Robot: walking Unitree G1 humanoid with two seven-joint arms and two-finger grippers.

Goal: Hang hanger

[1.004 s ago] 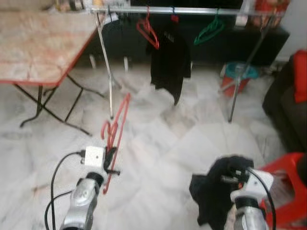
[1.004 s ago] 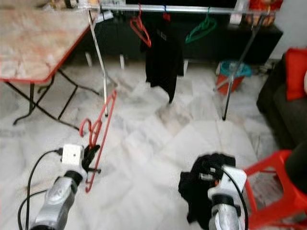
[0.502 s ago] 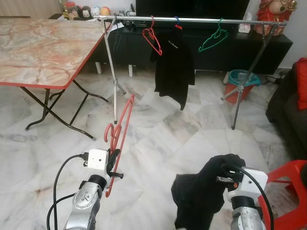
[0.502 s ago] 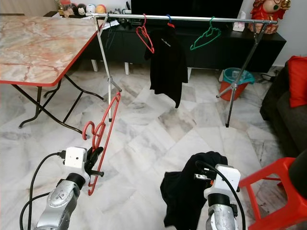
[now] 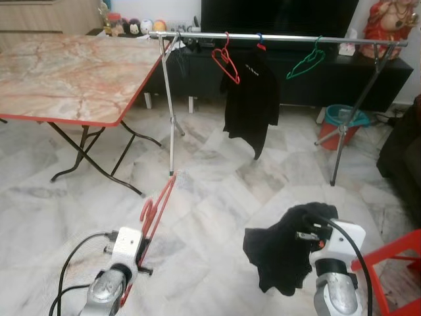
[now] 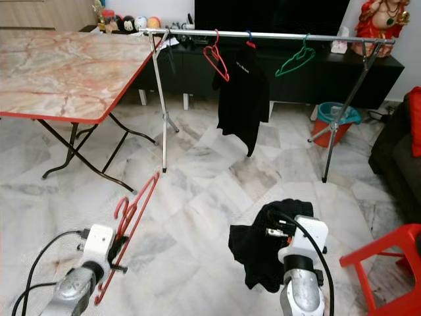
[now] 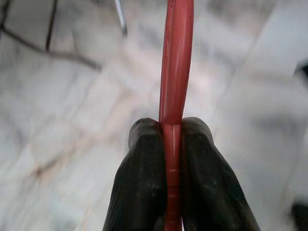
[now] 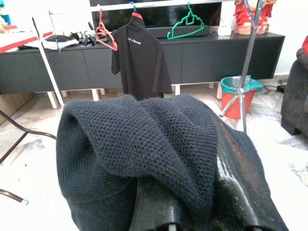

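My left gripper [image 5: 142,249] is shut on a red plastic hanger [image 5: 156,212] that slants up and away from it over the floor; the left wrist view shows both fingers [image 7: 144,178] pinching the hanger's bar [image 7: 175,62]. Low on the right, my right gripper [image 5: 304,234] is shut on a black knit garment [image 5: 281,253] that droops from it; the cloth [image 8: 139,139] covers the fingers in the right wrist view. Ahead stands a metal clothes rail [image 5: 276,36] with a red hanger [image 5: 225,57], a black T-shirt [image 5: 250,99] and a green hanger [image 5: 306,60].
A folding marble-top table [image 5: 66,72] with a red edge stands at the left. Behind the rail runs a black TV cabinet [image 6: 368,72]. A teal and red bucket [image 5: 344,122] sits by the rail's right leg. A red plastic stool [image 6: 388,253] is at the lower right, a dark sofa [image 6: 401,164] beyond it.
The whole view has shifted and risen, so the camera moved; the rail now sits more to the right. The left gripper appears lower in the picture, and both grippers still hold the hanger and the garment.
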